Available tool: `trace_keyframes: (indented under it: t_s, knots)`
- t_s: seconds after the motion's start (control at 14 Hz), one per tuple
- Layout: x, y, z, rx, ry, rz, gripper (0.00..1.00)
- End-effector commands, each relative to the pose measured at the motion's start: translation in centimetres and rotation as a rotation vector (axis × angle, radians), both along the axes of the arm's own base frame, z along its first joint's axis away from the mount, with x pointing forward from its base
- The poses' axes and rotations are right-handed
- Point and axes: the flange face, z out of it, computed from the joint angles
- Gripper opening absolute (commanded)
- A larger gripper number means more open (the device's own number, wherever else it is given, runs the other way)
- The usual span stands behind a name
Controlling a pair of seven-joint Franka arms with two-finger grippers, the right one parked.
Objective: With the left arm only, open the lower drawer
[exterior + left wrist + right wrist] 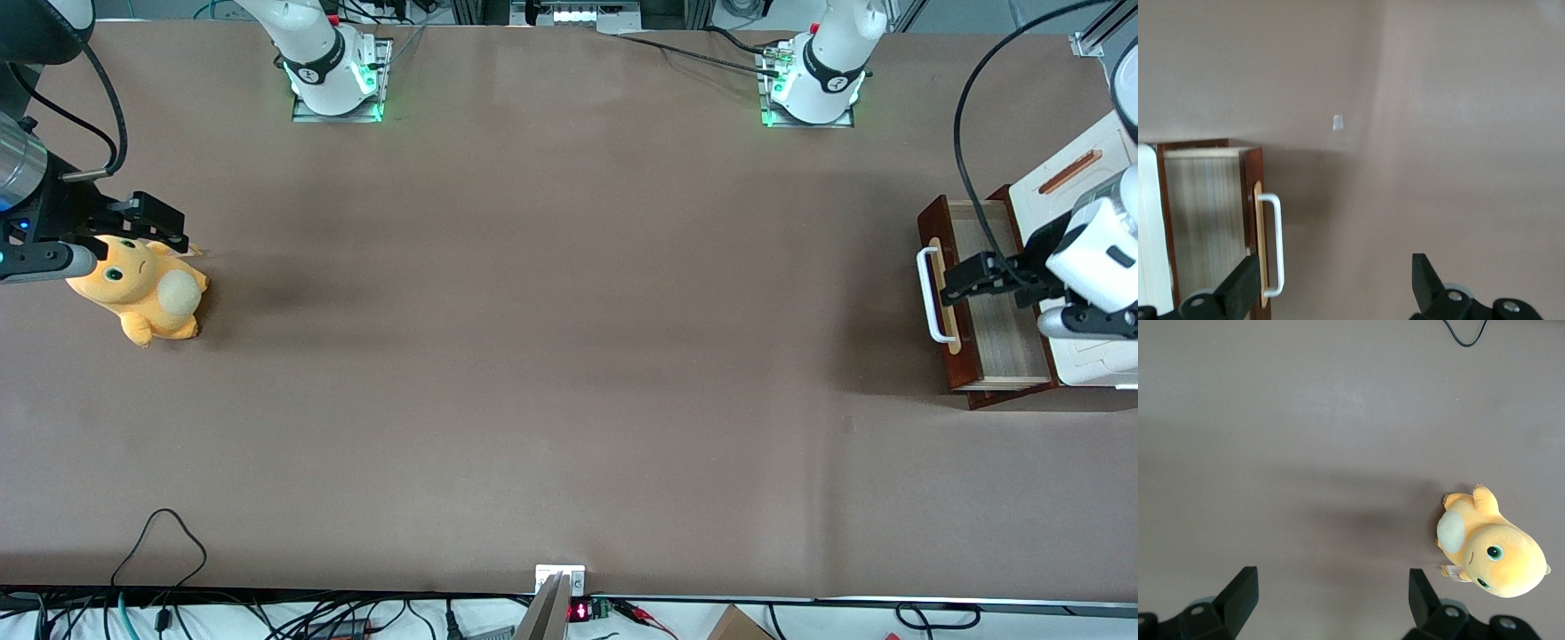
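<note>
The lower drawer (987, 302) stands pulled out from the white cabinet (1080, 169) at the working arm's end of the counter (551, 338), at about three o'clock in the front view. Its pale wood inside lies bare to the eye, and its dark red-brown front faces the middle of the counter. The white bar handle (931, 293) sits on a pale wood strip on that front.

The left arm (1098, 253) reaches over the cabinet, and its hand (956, 283) hangs above the open drawer, just inside the front panel and close to the handle. The hand is released: in the wrist view its two black fingers (1238, 290) stand spread wide with nothing between them, one of them just beside the handle (1273, 243) and drawer front (1253, 227).

Toward the parked arm's end, at about nine o'clock in the front view, an orange plush toy (147, 289) lies on the counter.
</note>
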Motion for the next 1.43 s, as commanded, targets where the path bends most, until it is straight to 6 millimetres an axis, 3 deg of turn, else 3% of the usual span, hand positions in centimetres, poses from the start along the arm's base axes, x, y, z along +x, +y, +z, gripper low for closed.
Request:
trace_keyframes:
  t_s: [0.0, 0.21, 0.43, 0.64, 1.36]
  knots:
    - [-1.0, -0.1, 0.4, -0.048, 0.013, -0.014, 1.0]
    - [-2.1, 0.1, -1.2, -0.048, -0.011, -0.003, 1.0]
    - [-3.0, -0.8, -1.2, -0.035, -0.028, -0.006, 1.0]
    - [-2.7, -1.5, 0.7, -0.037, -0.059, 0.015, 1.0]
    - [-2.3, -0.7, 2.1, -0.024, -0.088, 0.017, 1.0]
